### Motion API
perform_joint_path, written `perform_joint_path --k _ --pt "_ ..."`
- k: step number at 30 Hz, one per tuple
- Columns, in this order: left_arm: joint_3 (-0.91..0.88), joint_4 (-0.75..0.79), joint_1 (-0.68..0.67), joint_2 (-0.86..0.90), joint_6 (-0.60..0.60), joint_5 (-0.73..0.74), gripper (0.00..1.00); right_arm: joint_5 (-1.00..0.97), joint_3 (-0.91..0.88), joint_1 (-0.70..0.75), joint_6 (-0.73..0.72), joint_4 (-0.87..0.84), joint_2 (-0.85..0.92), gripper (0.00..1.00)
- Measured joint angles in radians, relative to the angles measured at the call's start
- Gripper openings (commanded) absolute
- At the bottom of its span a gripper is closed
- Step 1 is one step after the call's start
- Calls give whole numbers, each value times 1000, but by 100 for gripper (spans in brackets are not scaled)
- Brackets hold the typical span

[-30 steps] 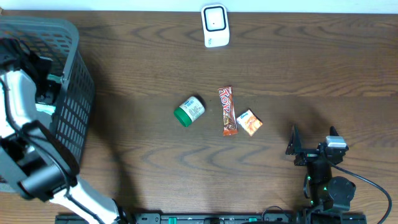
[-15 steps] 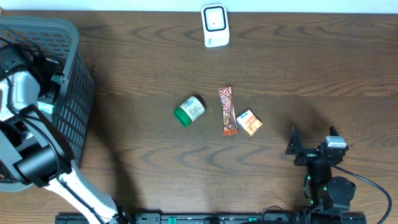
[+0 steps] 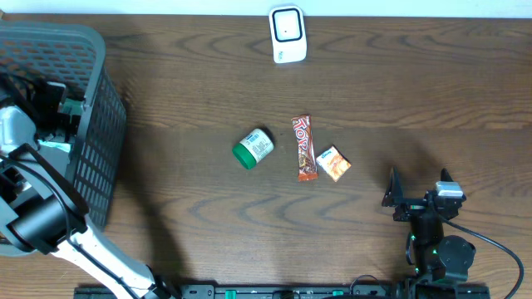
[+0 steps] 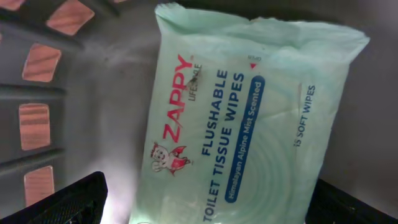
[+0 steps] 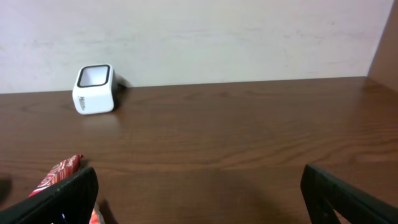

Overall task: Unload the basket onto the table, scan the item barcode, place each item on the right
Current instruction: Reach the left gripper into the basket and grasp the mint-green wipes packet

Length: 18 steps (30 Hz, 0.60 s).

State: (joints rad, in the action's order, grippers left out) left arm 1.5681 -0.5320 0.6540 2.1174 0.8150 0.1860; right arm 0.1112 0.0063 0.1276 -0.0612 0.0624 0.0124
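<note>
left pincer (image 4: pixel 210 208) agape over wipes pack (image 4: pixel 249 118) | table (image 5: pixel 249 137) dark wood | wall (image 5: pixel 217 37) pale

Left arm (image 3: pixel 18 137) reaches far out, jaws spread wide; right arm (image 3: pixel 440 249) sits folded, jaws likewise wide.

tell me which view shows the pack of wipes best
Left wrist view: the wipes pack fills the frame, label readable, lying in the basket. Overhead shows at most pale green slivers inside the basket. Right wrist view does not show it.
</note>
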Motion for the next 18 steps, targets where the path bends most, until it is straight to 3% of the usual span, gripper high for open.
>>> perform_joint_path --k 1,6,9,18 --pt "0 1 5 2 -3 11 96 0 0 0 0 0 0 99" --pt "2 2 17 16 -18 54 57 0 0 0 0 0 0 99" --pt "4 4 18 21 -19 67 39 0 0 0 0 0 0 99" --pt "6 11 18 22 -73 71 31 0 0 0 0 0 0 99"
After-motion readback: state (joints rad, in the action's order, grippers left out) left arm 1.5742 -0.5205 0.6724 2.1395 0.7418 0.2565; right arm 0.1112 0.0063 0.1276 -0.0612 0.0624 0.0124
